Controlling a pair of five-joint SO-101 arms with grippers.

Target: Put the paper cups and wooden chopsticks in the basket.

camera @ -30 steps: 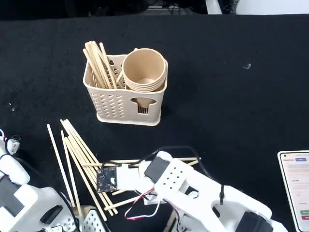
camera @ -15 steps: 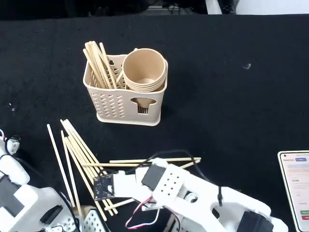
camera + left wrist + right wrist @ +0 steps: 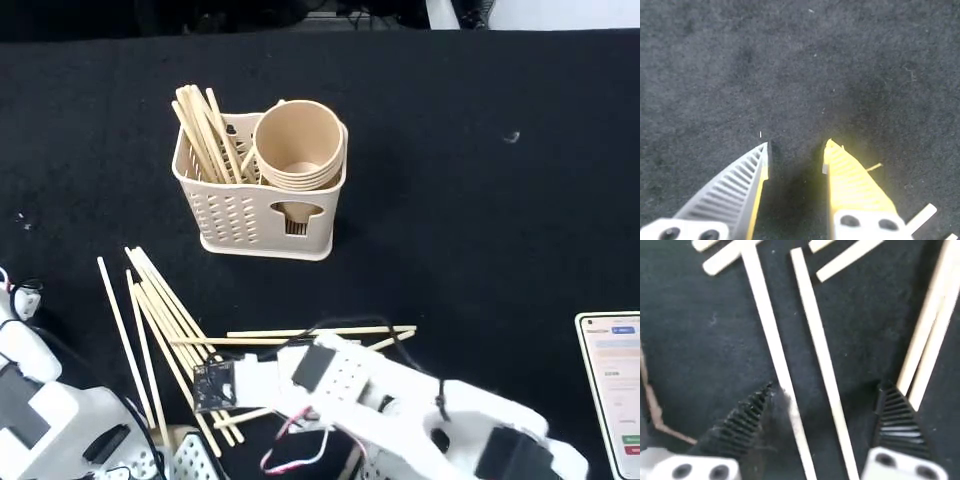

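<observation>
- Pointing at bare black cloth (image 3: pixel 790 60), the left gripper (image 3: pixel 795 150) stands partly open, empty.
- Loose pale wooden chopsticks (image 3: pixel 165 320) lie lower left.
- Beige perforated plastic basket (image 3: pixel 240 215), upper left, holds stacked tan paper cups (image 3: pixel 298 140).
- Right gripper (image 3: pixel 826 390), lower centre, spreads wide astride two chopsticks.

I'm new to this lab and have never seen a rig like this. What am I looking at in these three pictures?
Two small white robot arms, a left arm and a right arm, sit at a table covered in black cloth. The wide picture comes from a fixed camera above. It shows a basket holding stacked paper cups and some chopsticks, with more loose chopsticks lying on the cloth nearer the arms. The other two pictures come from a camera on each arm's wrist, looking past its tool. The left tool is open above bare cloth and holds nothing. The right tool is open too, just over the loose chopsticks; some lie between its fingers, none gripped.
</observation>
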